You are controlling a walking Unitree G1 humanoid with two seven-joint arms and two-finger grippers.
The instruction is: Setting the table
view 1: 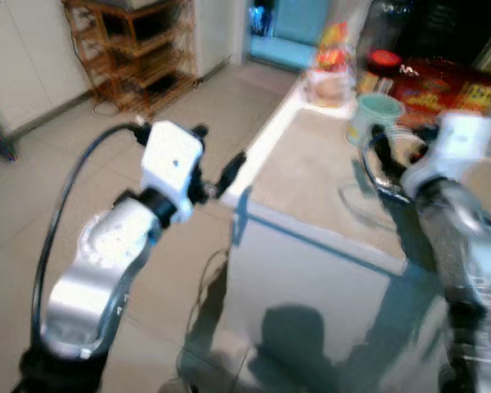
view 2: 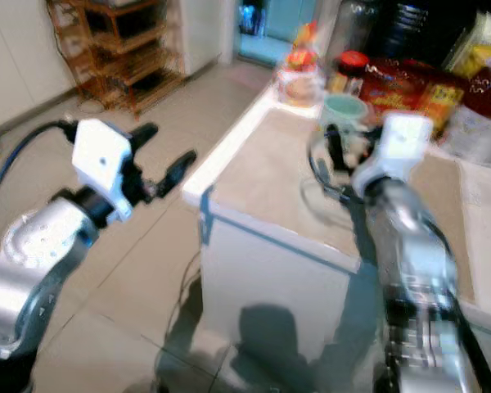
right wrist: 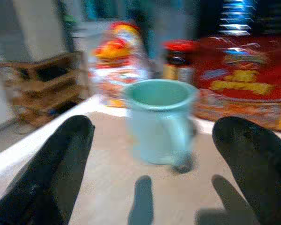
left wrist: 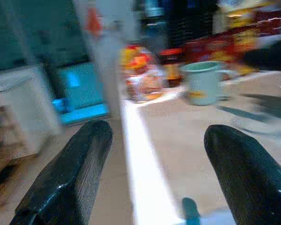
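A pale green mug (right wrist: 161, 119) stands upright on the beige table top (view 1: 311, 180), near its far end. My right gripper (right wrist: 157, 129) is held over the table just short of the mug, open, with the mug seen between its two black fingers (right wrist: 61, 164) and nothing touching them. From the head, the right gripper (view 2: 335, 151) sits directly in front of the mug (view 2: 344, 110). My left gripper (view 1: 217, 151) hangs open and empty over the floor, left of the table's white edge (left wrist: 140, 154), pointing along it toward the mug (left wrist: 203, 82).
Behind the mug stand a bag of snacks (view 1: 331, 70), a red-lidded jar (view 1: 380, 70) and a red box (view 1: 446, 86). A wooden rack (view 1: 135, 49) stands at the back left on the tiled floor (view 1: 57, 172). The pictures are blurred.
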